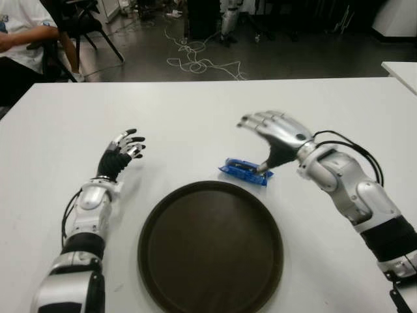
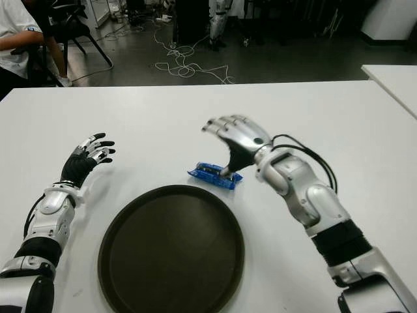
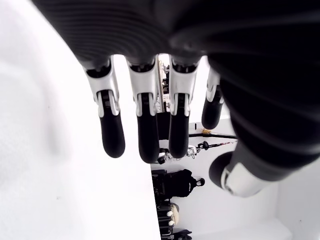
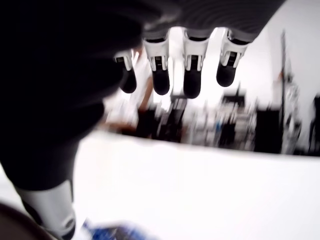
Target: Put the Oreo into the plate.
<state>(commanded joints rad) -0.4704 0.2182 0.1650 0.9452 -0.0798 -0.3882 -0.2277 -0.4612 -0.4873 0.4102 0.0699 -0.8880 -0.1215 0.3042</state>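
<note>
I see a white bench (image 1: 195,111) in front of me. A round dark plate (image 1: 210,248) sits on it, close to me, with nothing in it. The Oreo (image 1: 245,171) is a small blue pack. It lies flat on the bench just past the far rim of the plate, a little to the right. It is not in the plate.

My right hand (image 1: 277,134) is right above the Oreo. The fingers (image 1: 257,121) are spread out and point away over the bench. The thumb points down and its tip comes to the right end of the pack. It looks like it is touching, but I cannot tell for sure. The hand is not gripping the pack. In the right wrist view I see four fingers held out straight, and a bit of the blue pack (image 4: 117,232) low down by the thumb.

My left hand (image 1: 122,151) is to the left of the plate, well apart from the Oreo. Its fingers are loose and a little bent, and it holds nothing.

A person (image 1: 23,32) sits on a chair at the far left, behind the bench. White cables (image 1: 195,62) lie on the floor.
</note>
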